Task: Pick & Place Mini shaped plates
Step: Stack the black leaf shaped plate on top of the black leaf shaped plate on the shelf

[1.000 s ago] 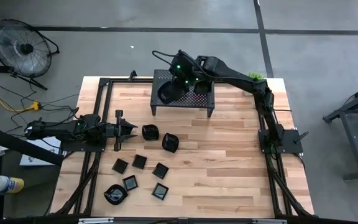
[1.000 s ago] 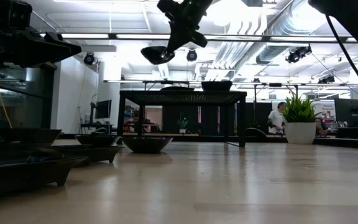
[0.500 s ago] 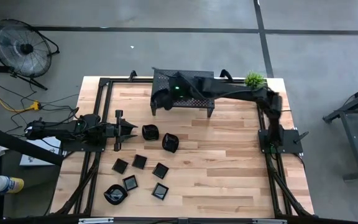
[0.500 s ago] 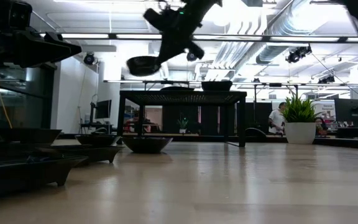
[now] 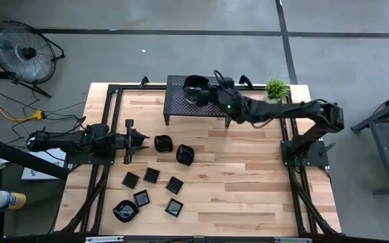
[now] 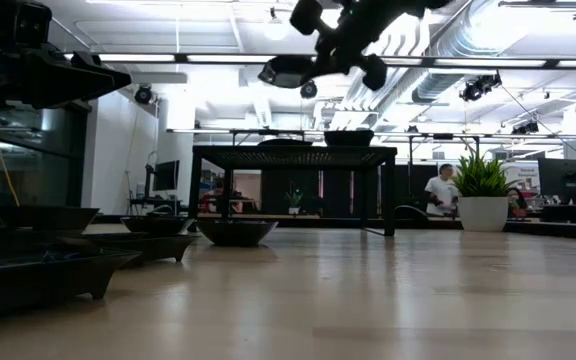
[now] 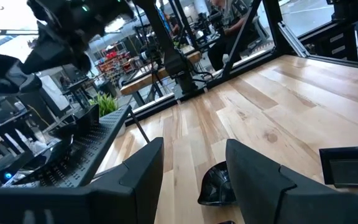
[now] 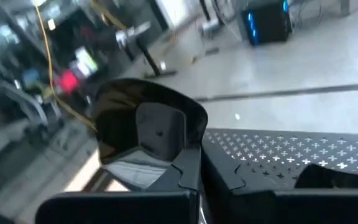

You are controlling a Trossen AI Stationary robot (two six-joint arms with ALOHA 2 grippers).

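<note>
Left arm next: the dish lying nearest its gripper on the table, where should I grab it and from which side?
Take the nearest dish by its raised rim, one finger inside the bowl and one outside. Come from the left gripper side, where the rim faces the open fingers and no other plate blocks the way. Its neighbour crowds the far side.

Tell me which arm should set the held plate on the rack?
Right. The right gripper already holds a small glossy black dish above the black perforated metal rack; the left gripper waits open by the table's left edge.
</note>
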